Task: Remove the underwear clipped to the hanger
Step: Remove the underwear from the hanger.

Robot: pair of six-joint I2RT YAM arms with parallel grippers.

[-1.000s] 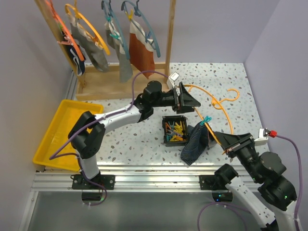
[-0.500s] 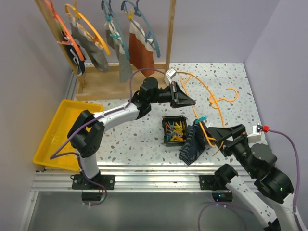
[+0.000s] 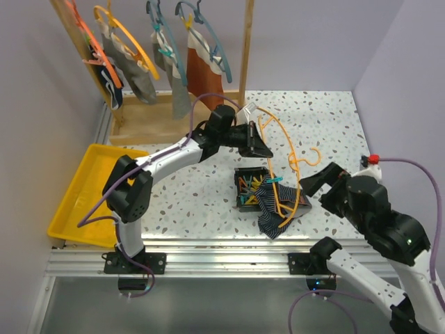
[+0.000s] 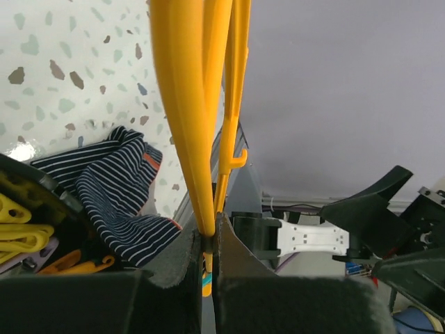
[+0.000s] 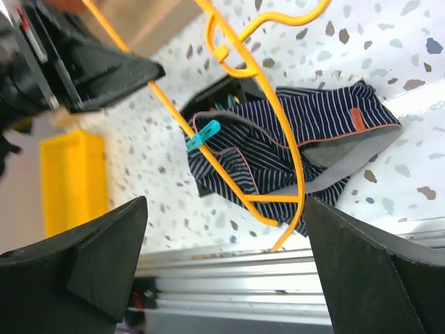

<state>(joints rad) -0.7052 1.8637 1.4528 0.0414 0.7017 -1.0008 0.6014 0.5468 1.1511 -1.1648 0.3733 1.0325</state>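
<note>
"At the back of the table (image 3: 327,118), what's that frame?"

"Wooden rack (image 3: 245,49). Hung briefs (image 3: 205,80) dangle from it, grey and rust-brown. Off to the left there's a yellow tray (image 3: 83,188) lying along the table's edge."

"And the arms?"

"Left arm (image 3: 174,156) stretches from its base toward the middle of the table. Its gripper (image 4: 206,243) is pinched tight on the thin orange hanger (image 4: 184,104). In the wrist view the two pads meet with just the hanger's wire squeezed between them. The right arm (image 3: 375,216) is bent up near the right edge, and the right gripper (image 3: 316,184) has its fingers spread wide with nothing between them. It hangs above and beside the cloth, not touching it."

"How does the hanger sit?"

"Tilted. It arcs from the left gripper down toward the near edge, with its hook sticking out to the right."

"Where's the underwear?"

"The navy striped underwear (image 5: 306,118) is slumped under the hanger's lower end. One part is draped on the right side of the black box (image 3: 250,169) and the rest is on the table near the front rail. You can see its grey lining and orange trim."

"What's in the box?"

"Coloured clips, mostly yellow. One teal clip (image 5: 203,134) sits on the hanger's bar, right at the top edge of the cloth. I can't tell whether it's biting the fabric."
</note>
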